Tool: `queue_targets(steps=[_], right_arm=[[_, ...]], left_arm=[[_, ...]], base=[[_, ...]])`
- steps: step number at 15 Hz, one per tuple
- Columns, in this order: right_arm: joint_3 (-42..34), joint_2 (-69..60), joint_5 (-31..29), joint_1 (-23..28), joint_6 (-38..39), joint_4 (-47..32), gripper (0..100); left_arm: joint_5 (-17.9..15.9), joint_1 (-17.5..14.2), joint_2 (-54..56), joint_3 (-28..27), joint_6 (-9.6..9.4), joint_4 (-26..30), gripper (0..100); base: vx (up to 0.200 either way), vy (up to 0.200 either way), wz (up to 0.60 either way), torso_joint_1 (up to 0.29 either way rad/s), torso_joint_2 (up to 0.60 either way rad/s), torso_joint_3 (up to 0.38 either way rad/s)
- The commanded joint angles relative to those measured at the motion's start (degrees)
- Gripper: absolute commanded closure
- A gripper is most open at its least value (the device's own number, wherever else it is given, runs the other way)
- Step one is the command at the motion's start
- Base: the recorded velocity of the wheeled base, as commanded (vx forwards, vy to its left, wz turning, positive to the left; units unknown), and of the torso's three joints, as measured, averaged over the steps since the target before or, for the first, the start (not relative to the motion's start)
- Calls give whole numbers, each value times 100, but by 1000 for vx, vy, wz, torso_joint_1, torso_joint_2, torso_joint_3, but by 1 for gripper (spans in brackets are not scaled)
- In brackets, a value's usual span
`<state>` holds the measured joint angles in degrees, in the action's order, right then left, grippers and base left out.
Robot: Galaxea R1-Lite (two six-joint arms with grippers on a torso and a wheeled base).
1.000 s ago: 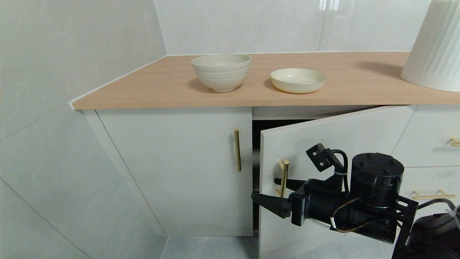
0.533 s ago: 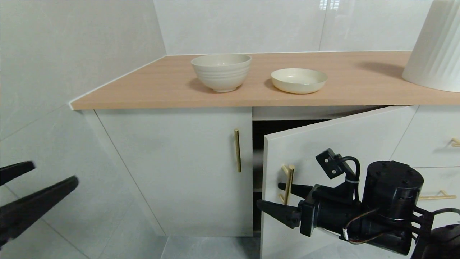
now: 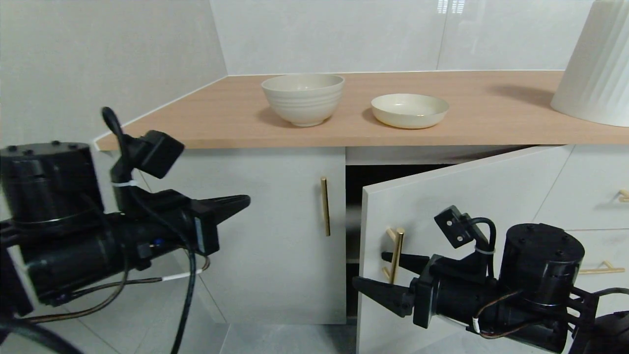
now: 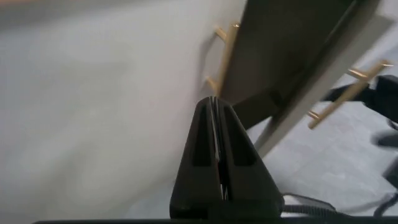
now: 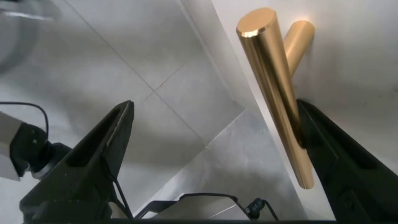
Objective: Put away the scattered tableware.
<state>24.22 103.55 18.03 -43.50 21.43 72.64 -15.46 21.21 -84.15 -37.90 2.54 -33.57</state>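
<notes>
Tableware: bowl (image 3: 302, 98) and shallow dish (image 3: 409, 110), upright on table (image 3: 221, 123), above and beyond both pincers.
Right pincer (image 3: 369, 269): released, fingers straddling door handle (image 3: 395, 255).
Handle axis: vertical, crossing the finger gap.
Cupboard door (image 3: 467, 187): ajar, dark opening at its free edge.
Left pincer (image 3: 243, 200): clenched, empty, nearer the bowl.

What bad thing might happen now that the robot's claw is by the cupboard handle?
1. The right claw is open, with the gold handle between its fingers, so it might slip off and leave the door only partly open.
2. The left claw, shut, sits in front of the closed door; if it heads for the gap, the two arms might bump.
</notes>
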Motion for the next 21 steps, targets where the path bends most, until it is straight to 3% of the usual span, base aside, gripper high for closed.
queue_targets(steps=[1,3,5,7,14,21], right_arm=[[-49,52,-19,-10,1,-49,0],[-40,43,-19,-1,1,-49,0],[-49,43,-19,-1,1,-49,0],[-49,69,-19,-1,1,-49,0],[-32,148,-54,25,-16,-31,0],[-40,368,-115,377,-43,408,0]], left_arm=[[-10,542,-1499,-68,124,-976,100],[-1,990,-2395,-314,406,-1925,100],[-45,1263,-2712,-464,441,-2215,100],[-124,1579,-2800,-604,617,-2215,100],[-212,1685,-3204,-1176,652,-2206,100],[-212,1983,-3248,-1070,660,-2329,100]], base=[[0,0,0,0,0,0],[0,0,0,0,0,0],[0,0,0,0,0,0],[0,0,0,0,0,0],[0,0,0,0,0,0],[0,0,0,0,0,0]])
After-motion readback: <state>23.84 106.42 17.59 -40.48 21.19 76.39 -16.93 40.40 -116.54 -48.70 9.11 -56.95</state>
